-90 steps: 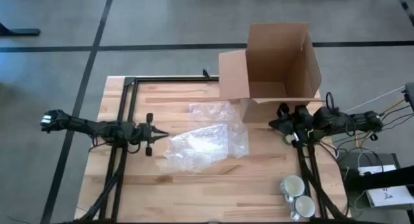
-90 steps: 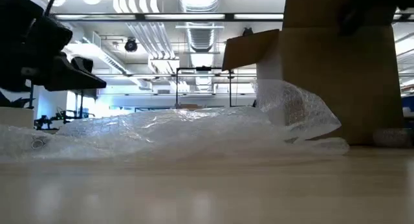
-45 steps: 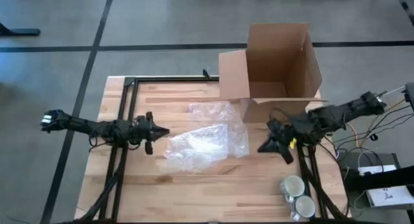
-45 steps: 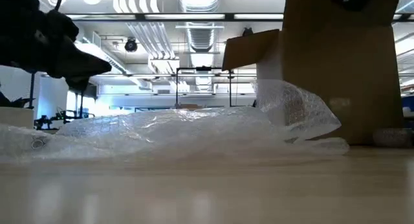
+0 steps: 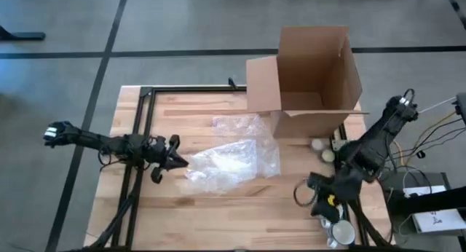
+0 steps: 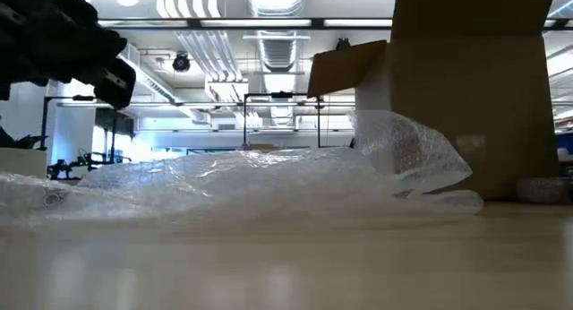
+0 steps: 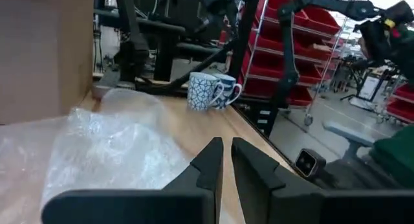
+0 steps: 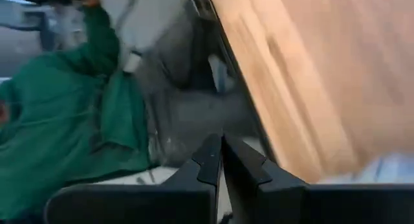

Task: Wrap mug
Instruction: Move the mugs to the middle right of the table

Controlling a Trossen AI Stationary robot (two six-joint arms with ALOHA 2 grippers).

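Left gripper (image 5: 177,163) sits low over the wooden table (image 5: 218,215), at the left edge of the bubble wrap (image 5: 233,163), fingers drawn nearly together with a thin gap and nothing between them; left wrist view confirms the same narrow slit (image 7: 226,160). Tip just beside the wrap, contact not clear. Bubble wrap lies crumpled mid-table, spreading from the left gripper toward the foot of the cardboard box (image 5: 313,73); low view shows it as a low, rumpled heap (image 6: 269,180) with the box (image 6: 470,95) behind. Box stands open at the table's far edge, one flap out to the left. Right of centre: right gripper (image 5: 314,194) hovers near the table's front right, just above the mugs, fingers pressed together, holding nothing; right wrist view (image 8: 221,162) shows them closed, a person in a green top in the room beyond. Mugs (image 5: 336,224) stand at the front right corner, well apart from the wrap; two patterned ones in left wrist view (image 7: 210,91).
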